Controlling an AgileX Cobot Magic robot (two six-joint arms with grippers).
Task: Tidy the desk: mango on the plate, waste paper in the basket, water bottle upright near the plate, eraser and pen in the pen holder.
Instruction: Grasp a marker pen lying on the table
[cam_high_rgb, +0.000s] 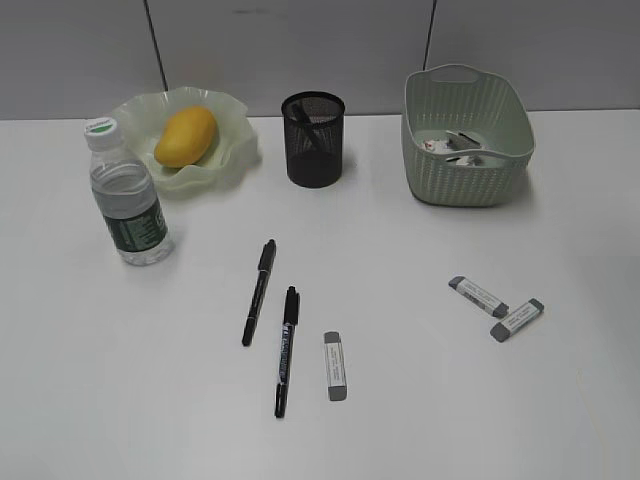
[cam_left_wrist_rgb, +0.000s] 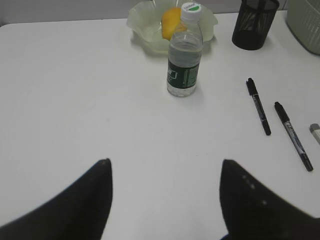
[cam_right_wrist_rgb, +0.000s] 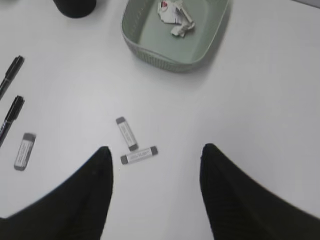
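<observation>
While both jaws gape empty, the water bottle (cam_left_wrist_rgb: 184, 55) hides part of the mango (cam_left_wrist_rgb: 170, 22) in the left wrist view.

Left gripper (cam_left_wrist_rgb: 165, 197) open, two dark fingers (cam_left_wrist_rgb: 80, 210) spread wide at the bottom of its wrist view, nothing between them, raised off the surface; right gripper (cam_right_wrist_rgb: 157, 192) likewise open, fingers (cam_right_wrist_rgb: 235, 200) apart and empty, looking down from above; neither arm shows in the exterior view.
</observation>
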